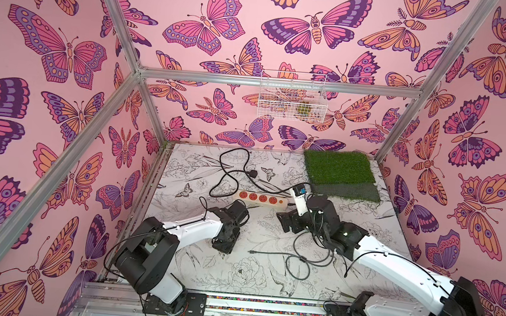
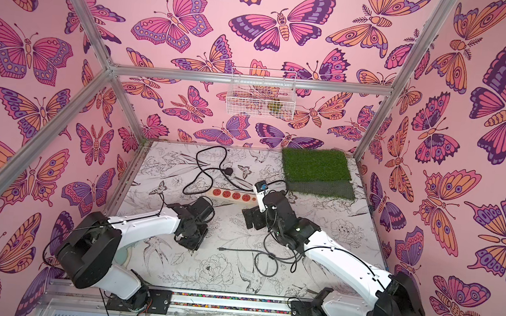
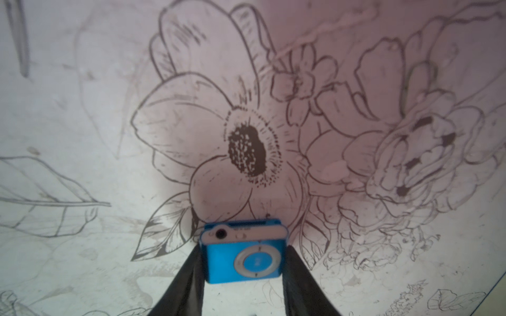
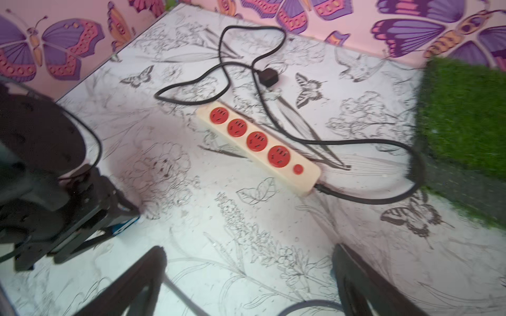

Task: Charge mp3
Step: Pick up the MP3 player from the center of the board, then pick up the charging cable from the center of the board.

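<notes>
1. Nearest: the left arm (image 1: 181, 229) and right arm (image 1: 399, 268) both reach from the front toward the strip (image 1: 260, 198).

2. The cable (image 1: 299, 259), a loose black lead, lies coiled on the table (image 1: 234, 277) well to the near side of the strip. Its free end is joined to nothing.

3. The left gripper (image 3: 243, 247), also on the near side of the strip, is clamped on the mp3 (image 3: 219, 266), with a finger against each of two opposite edges. I cannot tell whether the mp3 is clear of the table.

4. The right gripper (image 4: 250, 250), just on the near side of the strip's switch end, stands wide and empty.

5. All four sockets of the strip are vacant. Its own plug (image 1: 253, 174) lies loose on the table beyond the strip.

6. The mat (image 1: 339, 170), beyond the strip, plays no part.

Assessment: the task is at an early stage. The mp3 appears secured. Outstanding: the cable must be taken up, mated to the mp3, and fed from a power source. No charger could be identified.
</notes>
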